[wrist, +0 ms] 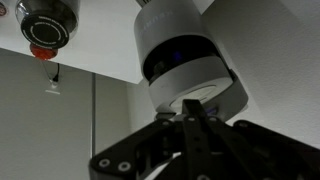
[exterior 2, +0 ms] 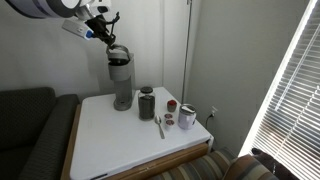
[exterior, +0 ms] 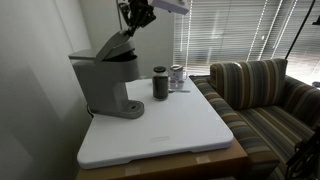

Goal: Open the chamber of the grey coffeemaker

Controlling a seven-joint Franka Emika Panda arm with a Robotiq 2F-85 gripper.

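The grey coffeemaker [exterior: 108, 80] stands at the back of the white table and shows in both exterior views [exterior 2: 121, 82]. Its chamber lid [exterior: 117, 45] is tilted up at an angle above the head [exterior 2: 118, 52]. My gripper [exterior: 136, 17] is just above the raised front tip of the lid [exterior 2: 102, 27]. In the wrist view the fingers [wrist: 196, 128] are pressed together with nothing seen between them, and the coffeemaker's rounded grey top [wrist: 185, 55] lies right beyond them. Contact with the lid cannot be told.
A dark cylindrical canister [exterior: 160, 83] [exterior 2: 147, 103] stands beside the coffeemaker. A light-coloured mug and a spoon [exterior 2: 160, 127] lie further along the white table [exterior: 170, 125]. A striped sofa [exterior: 262, 92] adjoins the table, with window blinds behind.
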